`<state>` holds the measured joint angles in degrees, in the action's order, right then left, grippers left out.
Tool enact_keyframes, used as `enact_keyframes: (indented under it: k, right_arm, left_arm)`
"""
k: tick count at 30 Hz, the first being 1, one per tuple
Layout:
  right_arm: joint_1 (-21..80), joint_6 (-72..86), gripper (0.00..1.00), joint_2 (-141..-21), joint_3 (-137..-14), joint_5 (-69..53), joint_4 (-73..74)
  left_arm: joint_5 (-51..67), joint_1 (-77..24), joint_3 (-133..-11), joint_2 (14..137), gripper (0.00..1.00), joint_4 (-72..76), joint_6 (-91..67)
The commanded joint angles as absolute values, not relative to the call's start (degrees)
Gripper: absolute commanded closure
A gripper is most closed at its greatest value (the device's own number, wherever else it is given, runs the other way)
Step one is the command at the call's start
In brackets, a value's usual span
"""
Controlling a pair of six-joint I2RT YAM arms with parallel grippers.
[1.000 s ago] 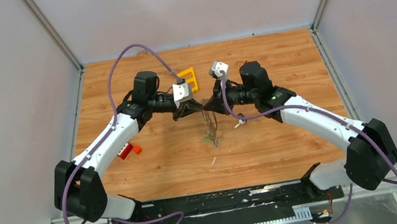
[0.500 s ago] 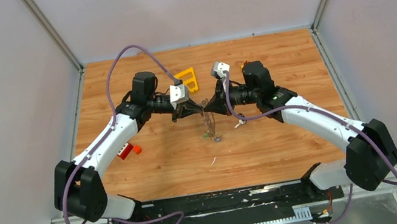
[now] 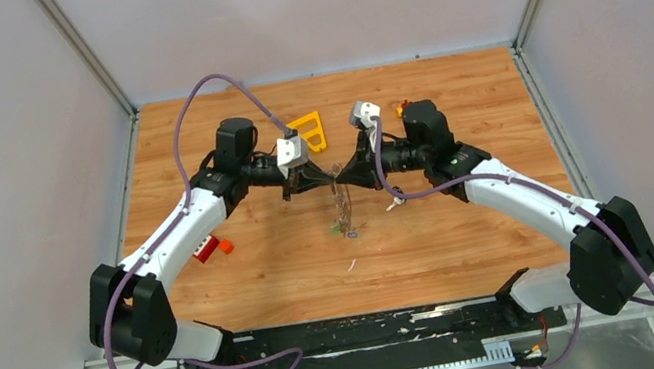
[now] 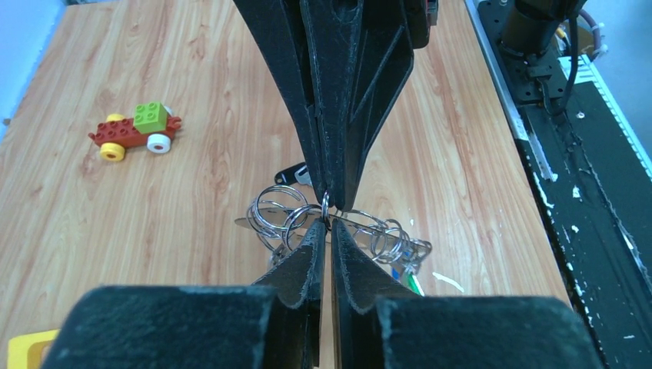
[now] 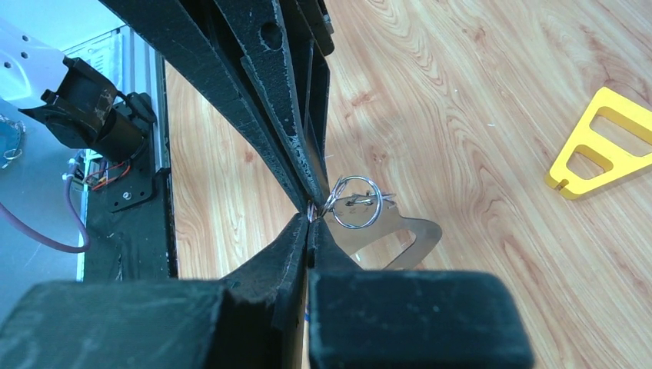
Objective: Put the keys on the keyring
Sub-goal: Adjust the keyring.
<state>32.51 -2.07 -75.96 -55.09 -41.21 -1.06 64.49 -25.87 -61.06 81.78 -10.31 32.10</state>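
Meeting tip to tip above the wooden surface point(image 3: 255, 258), the jaws of our right gripper point(image 5: 310, 219) pinch the hanging silver-grey metal keyring loop point(image 5: 407, 233). The jaws of our left gripper point(image 4: 328, 227) pinch a metal ring beside the small tagged metal keys point(image 4: 396, 250).

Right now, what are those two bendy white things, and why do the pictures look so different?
They are two robot arms, the left arm and the right arm, bolted to a metal frame at the edge of a wooden table. One picture looks down from above. The other two come from small cameras on each wrist, so they look very close up. Each arm ends in a gripper, a two-finger pincher. The left gripper and right gripper meet in the air, both pinched on a dangling keyring with little keys. On the table lie a toy car and a yellow triangle frame.
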Motion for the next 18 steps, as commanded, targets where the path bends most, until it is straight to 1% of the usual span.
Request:
enact_keyframes:
  k: [1,13,18]
  right_arm:
    - [31.7,-3.0,1.0,-74.3,-54.8,-42.5,-8.2]
    - [30.3,-3.3,1.0,-74.8,-53.2,-47.3,-12.0]
    - [30.2,-3.0,1.0,-75.2,-53.0,-47.8,-12.8]
  left_arm:
    - [69.8,-26.4,-60.4,80.4,0.89,-9.2,29.6]
    - [72.5,-26.4,-59.2,80.0,0.83,-9.2,29.7]
    - [73.1,-26.5,-59.2,80.5,0.83,-8.9,29.4]
